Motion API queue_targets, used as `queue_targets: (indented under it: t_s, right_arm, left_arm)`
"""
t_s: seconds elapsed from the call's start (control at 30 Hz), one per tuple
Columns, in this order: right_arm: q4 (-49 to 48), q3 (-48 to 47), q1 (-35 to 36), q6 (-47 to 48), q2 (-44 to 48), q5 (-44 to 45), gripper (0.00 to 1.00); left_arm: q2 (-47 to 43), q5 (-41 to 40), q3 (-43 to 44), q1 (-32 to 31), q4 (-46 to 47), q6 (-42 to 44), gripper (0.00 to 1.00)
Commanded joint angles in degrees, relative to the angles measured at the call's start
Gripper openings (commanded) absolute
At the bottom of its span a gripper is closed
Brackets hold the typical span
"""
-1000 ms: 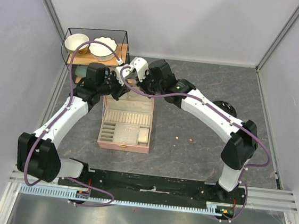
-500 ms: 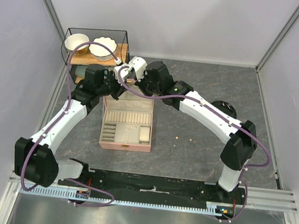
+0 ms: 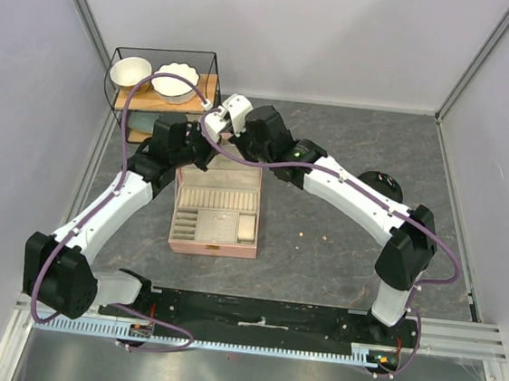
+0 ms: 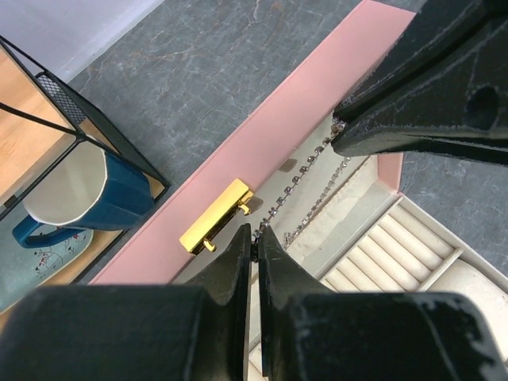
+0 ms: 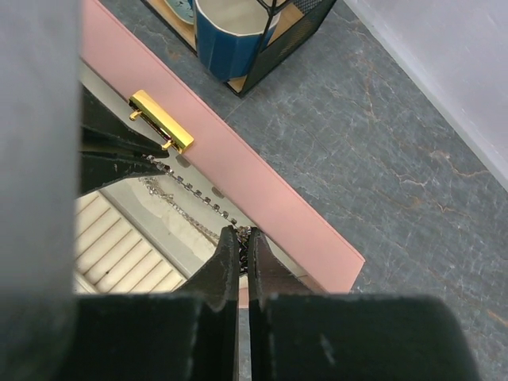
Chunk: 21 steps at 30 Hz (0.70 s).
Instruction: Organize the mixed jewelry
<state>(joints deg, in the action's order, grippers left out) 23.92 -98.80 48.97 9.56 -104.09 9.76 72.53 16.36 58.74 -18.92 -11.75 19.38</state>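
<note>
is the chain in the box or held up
Held up: the chain is strung between the left gripper and right gripper, both shut on it, over the open box.

The top camera is hanging above and behind my bases, looking down over the whole desk [image 3: 319, 270], both arms and the pink box [image 3: 203, 247]. My left wrist camera is looking along my left claw [image 4: 255, 234], very close over the box's pink edge. My right wrist camera is facing that same edge from the opposite side, past my right claw [image 5: 240, 234]. Both wrist views are sharing the gold clasp [image 4: 216, 226], the chain [image 4: 298, 178] and the blue mug [image 4: 95, 190].
</note>
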Motion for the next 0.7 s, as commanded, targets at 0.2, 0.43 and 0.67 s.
queue_targets:
  t_s: [0.2,0.43,0.67]
  right_arm:
    - [-0.28,1.60,1.22,3.27,1.26,9.31,0.00]
    - [-0.72,1.95,1.83,3.01,0.56,9.84,0.00]
    - [-0.98,1.60,2.36,2.92,0.03,10.54,0.00]
  left_arm:
    - [-1.78,-10.29,-0.64,-0.68,1.64,-2.68,0.02]
    - [-3.45,-12.67,-1.61,-0.77,1.20,-3.12,0.06]
    - [-3.89,-13.99,-1.61,-1.12,0.76,-3.29,0.16]
